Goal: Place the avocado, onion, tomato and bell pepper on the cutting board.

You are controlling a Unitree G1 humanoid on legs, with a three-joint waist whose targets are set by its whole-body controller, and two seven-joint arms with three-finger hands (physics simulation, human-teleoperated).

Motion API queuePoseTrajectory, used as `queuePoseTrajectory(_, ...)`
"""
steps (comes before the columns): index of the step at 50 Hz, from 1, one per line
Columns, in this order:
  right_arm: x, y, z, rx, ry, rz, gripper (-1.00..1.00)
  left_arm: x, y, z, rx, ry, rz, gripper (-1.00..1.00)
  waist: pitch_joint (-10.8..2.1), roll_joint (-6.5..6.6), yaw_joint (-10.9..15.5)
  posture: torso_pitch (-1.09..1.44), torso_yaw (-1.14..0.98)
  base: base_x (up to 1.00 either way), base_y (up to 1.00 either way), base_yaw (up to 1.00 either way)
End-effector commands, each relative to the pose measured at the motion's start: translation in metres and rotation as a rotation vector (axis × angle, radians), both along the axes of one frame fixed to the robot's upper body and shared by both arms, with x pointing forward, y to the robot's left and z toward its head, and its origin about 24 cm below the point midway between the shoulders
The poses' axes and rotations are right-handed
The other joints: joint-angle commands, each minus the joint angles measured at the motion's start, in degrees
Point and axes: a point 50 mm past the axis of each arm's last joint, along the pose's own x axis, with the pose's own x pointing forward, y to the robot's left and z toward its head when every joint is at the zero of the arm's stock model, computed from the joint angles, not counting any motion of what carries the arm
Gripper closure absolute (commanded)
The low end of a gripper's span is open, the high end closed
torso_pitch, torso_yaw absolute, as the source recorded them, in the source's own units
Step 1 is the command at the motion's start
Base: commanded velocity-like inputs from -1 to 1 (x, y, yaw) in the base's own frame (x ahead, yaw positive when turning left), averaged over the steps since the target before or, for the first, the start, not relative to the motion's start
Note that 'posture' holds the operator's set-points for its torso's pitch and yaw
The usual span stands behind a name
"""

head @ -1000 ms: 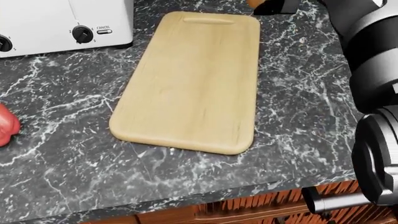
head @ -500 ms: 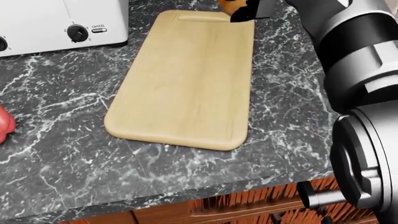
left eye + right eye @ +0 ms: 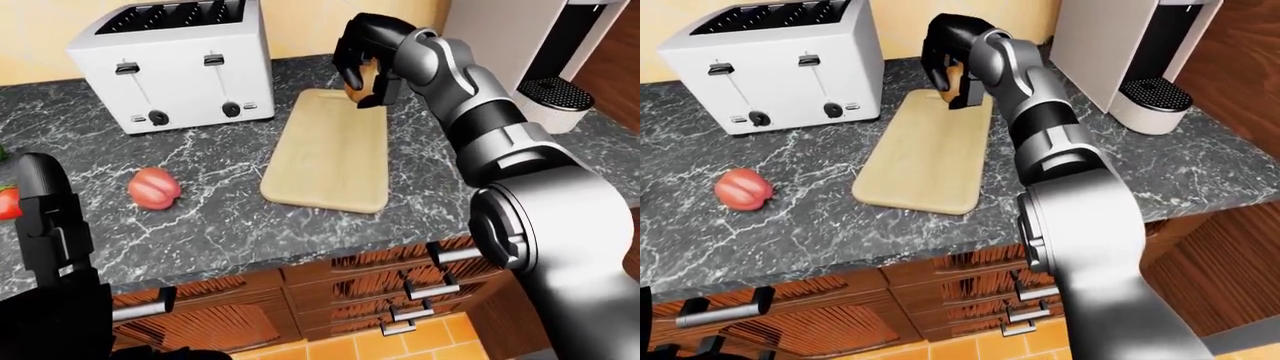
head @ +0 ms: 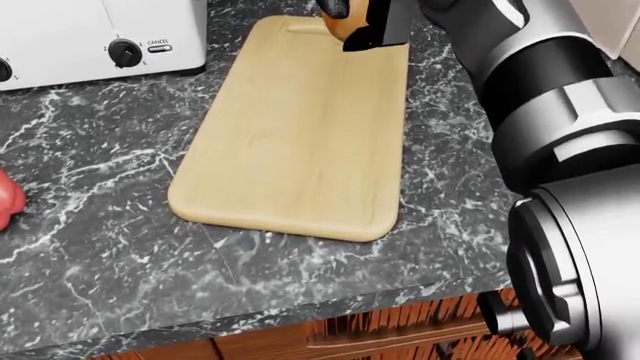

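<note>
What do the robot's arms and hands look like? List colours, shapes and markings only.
The right arm is a chain of glossy silver-grey cylinders split by black bands, widening to a big round joint near the camera. The right hand is glossy black with blocky fingers. The left arm shows only as a black, boxy segmented column. No cables or markings are visible.

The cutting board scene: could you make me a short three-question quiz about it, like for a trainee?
1. True or false: the cutting board lies bare except where the right hand is over its top end.
2. What is the right hand shut on? A) the onion B) the bell pepper C) the toaster
3. In the left-eye view, on which side of the board does the bell pepper lie?

Key: 1 true; 2 A; 3 left, on the counter.
</note>
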Motion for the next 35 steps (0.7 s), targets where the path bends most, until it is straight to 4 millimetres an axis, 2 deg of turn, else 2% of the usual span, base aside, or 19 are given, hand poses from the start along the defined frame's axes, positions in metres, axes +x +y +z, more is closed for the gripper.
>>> queuePoseTrajectory(1,-0.006,0.004,0.027,0.025,-0.103,0.022,1.0,-0.006,-0.002,0.008,0.017,-0.057,-0.005,-1.0,-1.29,0.14,0.04,0.0,0.0,0.0,0.0,0.0)
queuePoseTrajectory(32,-0.001,0.001,0.006,0.014,-0.061,0.0,1.0,-0.006,-0.003,0.008,0.02,-0.054,-0.008,-1.0,-1.45,-0.02,0.15,0.0,0.0,0.0,0.0,0.0)
queuePoseTrajectory(35,-0.002,0.0,0.01,0.017,-0.067,-0.005,1.0,-0.005,-0.003,0.008,0.02,-0.054,-0.008,-1.0,-1.45,-0.03,0.14,0.0,0.0,0.0,0.0,0.0)
